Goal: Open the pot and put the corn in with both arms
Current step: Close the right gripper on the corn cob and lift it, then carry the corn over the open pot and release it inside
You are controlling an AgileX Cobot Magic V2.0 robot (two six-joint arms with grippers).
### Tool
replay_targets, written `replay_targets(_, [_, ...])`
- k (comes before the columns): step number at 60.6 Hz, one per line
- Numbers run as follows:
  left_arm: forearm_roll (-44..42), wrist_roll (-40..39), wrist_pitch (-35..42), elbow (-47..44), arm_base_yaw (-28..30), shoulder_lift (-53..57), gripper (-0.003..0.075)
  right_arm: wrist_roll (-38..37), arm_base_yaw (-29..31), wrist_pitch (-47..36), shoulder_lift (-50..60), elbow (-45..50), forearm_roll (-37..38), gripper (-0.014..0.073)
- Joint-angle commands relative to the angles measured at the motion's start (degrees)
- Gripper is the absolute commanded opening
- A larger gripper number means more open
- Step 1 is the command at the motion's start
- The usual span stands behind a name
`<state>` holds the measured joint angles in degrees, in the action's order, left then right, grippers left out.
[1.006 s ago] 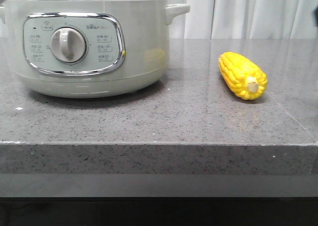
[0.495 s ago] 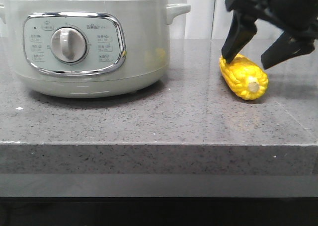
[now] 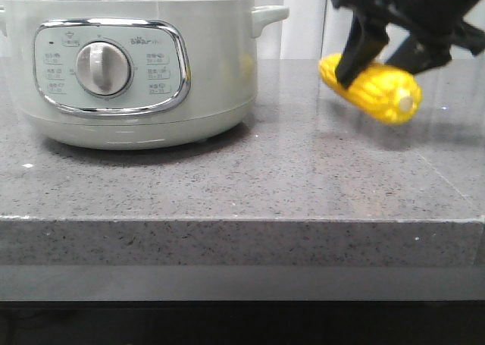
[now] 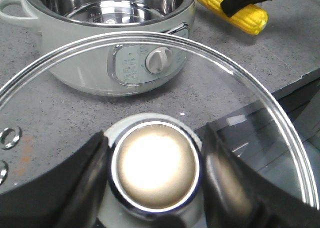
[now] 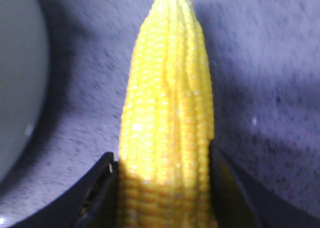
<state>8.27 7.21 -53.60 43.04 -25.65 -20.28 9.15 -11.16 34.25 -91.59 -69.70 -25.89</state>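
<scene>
— How far along is it?

— The pot (image 4: 100, 42) is open; the left gripper (image 4: 152, 173) is clamped on the knob of the glass lid (image 4: 260, 112), holding it off to the front.

— And the corn (image 3: 371, 92)?

— Pinched between the right gripper's (image 3: 379, 57) fingers, just above the grey counter (image 3: 227, 186), right of the pot. Carrying it over and dropping it in looks to be what remains.

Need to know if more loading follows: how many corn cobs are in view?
1. The corn is gripped in the right gripper, lifted off the counter to the right of the open pot. None shows in the pot's visible interior.
</scene>
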Motion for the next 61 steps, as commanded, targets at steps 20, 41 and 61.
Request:
replay_targets(20, [1.08,-0.23,8.19,1.98,-0.50,-0.33,0.0209,7.05,-8.70,-1.20,3.37,-21.42,-1.42,0.0236])
replay_targets(41, [0.97,-0.23,8.19,1.98,-0.50,-0.33,0.0209,7.27,-21.21,-1.83,-10.09,-33.49,-1.42,0.0244])
replay_targets(61, [0.97,-0.23,8.19,1.98,-0.50,-0.33,0.0209,7.27,-21.76,-1.77,-11.13,-33.90,-1.36,0.0519])
